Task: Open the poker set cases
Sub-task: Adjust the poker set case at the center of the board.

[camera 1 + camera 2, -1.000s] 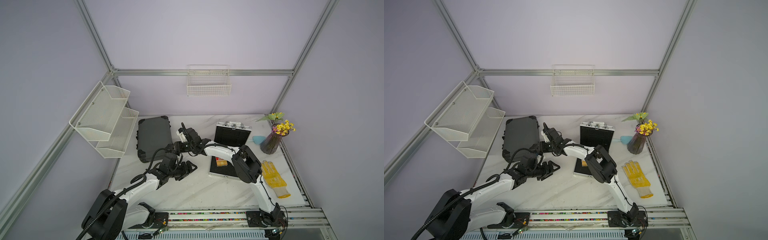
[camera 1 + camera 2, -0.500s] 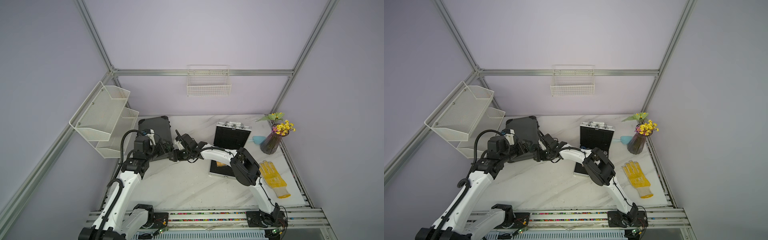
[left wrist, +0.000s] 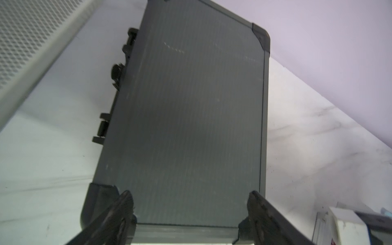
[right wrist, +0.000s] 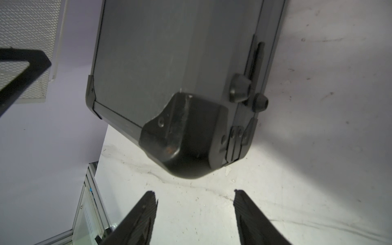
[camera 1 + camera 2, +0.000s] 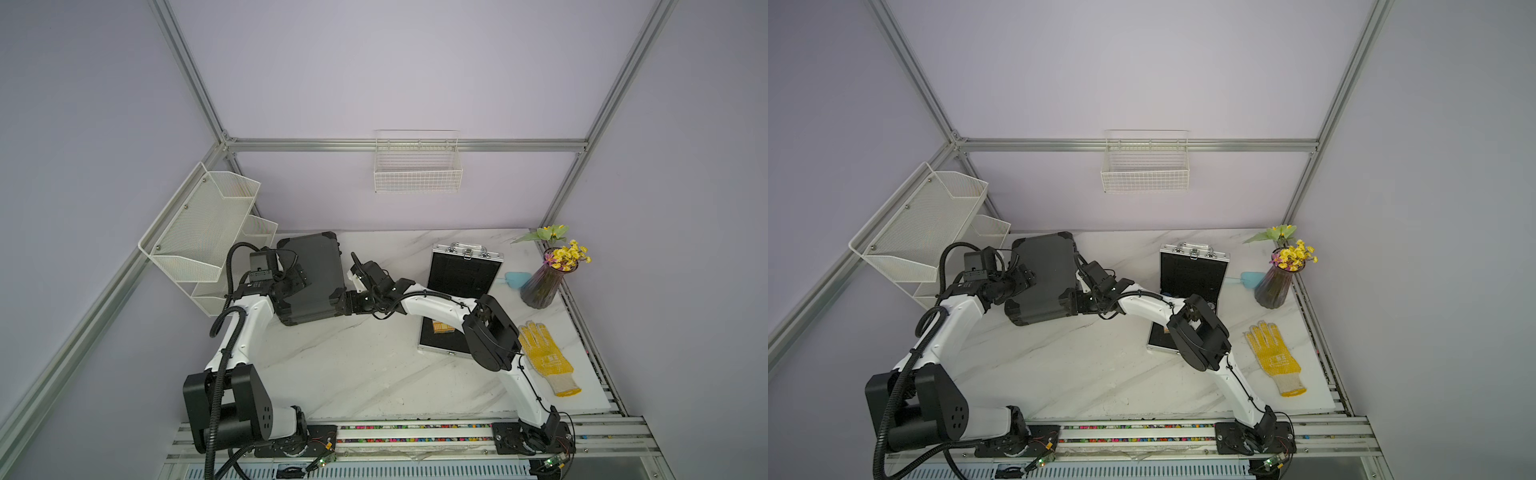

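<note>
The larger dark grey poker set case (image 5: 320, 266) (image 5: 1044, 266) lies shut at the table's back left. My left gripper (image 5: 296, 283) (image 3: 189, 195) hovers open over its lid (image 3: 191, 106), near its left side. My right gripper (image 5: 343, 305) (image 4: 194, 195) is open just off the case's near right corner guard (image 4: 184, 144), with only bare table between its fingers. The smaller silver case (image 5: 463, 272) (image 5: 1190, 272) stands open at the right, its black-lined lid upright and its base (image 5: 436, 345) flat on the table.
A white mesh shelf (image 5: 208, 224) hangs close behind my left arm. A vase of flowers (image 5: 540, 286) and a teal object (image 5: 517, 279) stand at the back right, with a yellow glove (image 5: 544, 357) in front. An orange box (image 5: 442, 328) lies in the silver case's base.
My left arm swung from the middle of the table up to the dark case's left end. My right gripper stayed by the case's near right corner. Both grippers opened wider.
</note>
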